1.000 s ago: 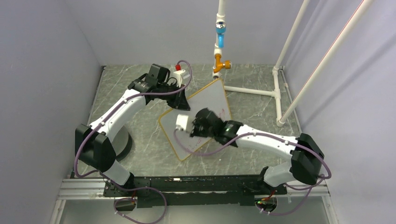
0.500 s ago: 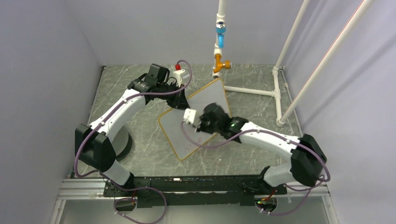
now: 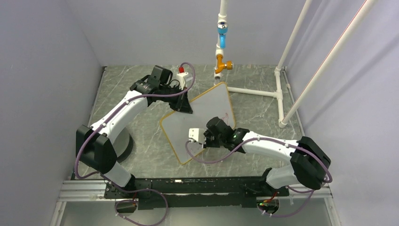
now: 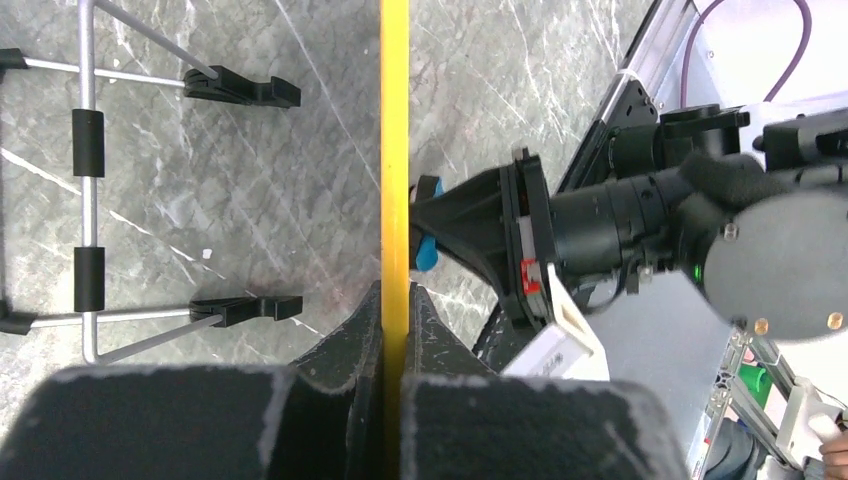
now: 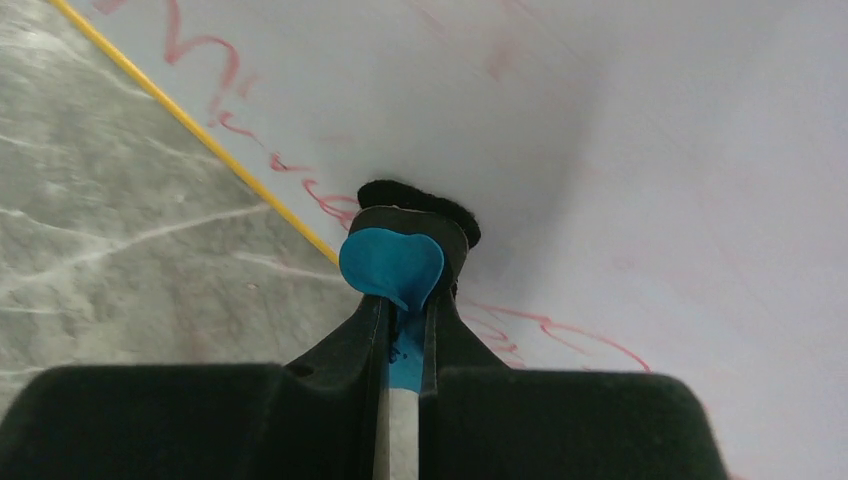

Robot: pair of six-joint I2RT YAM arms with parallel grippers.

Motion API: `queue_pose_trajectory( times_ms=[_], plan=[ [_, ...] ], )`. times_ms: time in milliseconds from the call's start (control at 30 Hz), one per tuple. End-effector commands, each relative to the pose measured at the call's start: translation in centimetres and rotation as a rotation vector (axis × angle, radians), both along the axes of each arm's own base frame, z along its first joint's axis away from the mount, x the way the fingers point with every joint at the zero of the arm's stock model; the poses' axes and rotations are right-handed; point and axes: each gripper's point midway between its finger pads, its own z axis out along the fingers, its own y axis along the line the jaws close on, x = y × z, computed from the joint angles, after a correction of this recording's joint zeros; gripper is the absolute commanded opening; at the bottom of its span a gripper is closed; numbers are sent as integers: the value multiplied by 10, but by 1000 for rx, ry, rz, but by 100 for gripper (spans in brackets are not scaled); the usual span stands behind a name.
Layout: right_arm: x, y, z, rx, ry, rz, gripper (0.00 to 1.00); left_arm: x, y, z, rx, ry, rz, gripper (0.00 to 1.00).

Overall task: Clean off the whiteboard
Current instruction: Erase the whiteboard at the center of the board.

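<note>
- Since the right arm swung back toward the near edge, the whiteboard, propped tilted mid-table, looks mostly clean at its far end
- left gripper stays clenched on its yellow frame
- right gripper pinches the blue eraser, pad on the board
- red scribbles remain beside it, and the top view barely shows them

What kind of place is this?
Probably a robot test cell in a laboratory: plain walls close in a marble-pattern table, two robot arms are bolted at its edge, and a white pipe frame stands behind.
</note>
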Motion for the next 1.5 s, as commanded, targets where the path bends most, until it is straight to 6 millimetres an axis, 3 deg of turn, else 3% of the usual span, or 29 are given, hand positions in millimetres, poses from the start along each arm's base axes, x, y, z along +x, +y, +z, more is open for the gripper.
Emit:
queue_pose_trajectory(
  times_ms=[0,100,200,300,467,567,633,800,900,1000,1200,1267,1467],
  plan=[
    [59,-16,49,110,-110,-164,0,-20,-10,30,-102,2,-74,0],
    [93,-41,73,145,-187,-284,0,-20,-10,31,-103,0,-74,0],
    [102,-52,76,144,-188,-315,0,-20,-10,31,-104,0,-75,0],
    [87,-51,58,114,-148,-279,0,-20,-10,31,-103,1,-75,0],
    [34,-26,21,61,-60,-117,0,-20,-10,30,-102,2,-75,0],
    [26,-20,17,48,-56,-90,0,-20,-10,30,-102,2,-75,0],
    [37,-22,24,49,-81,-125,0,-20,-10,31,-104,-2,-74,0],
    [91,-55,58,108,-154,-313,0,-21,-10,32,-105,-1,-77,0],
    [102,-65,67,117,-168,-345,0,-21,-10,33,-107,-4,-78,0],
    [90,-59,56,114,-115,-309,0,-21,-10,33,-107,-6,-78,0],
    [23,-17,16,40,-45,-101,0,-20,-10,32,-106,-1,-77,0],
    [15,-10,14,31,-31,-75,0,-21,-10,32,-105,-2,-79,0],
    [68,-41,36,59,-100,-268,0,-22,-10,33,-106,-4,-79,0]
  ],
)
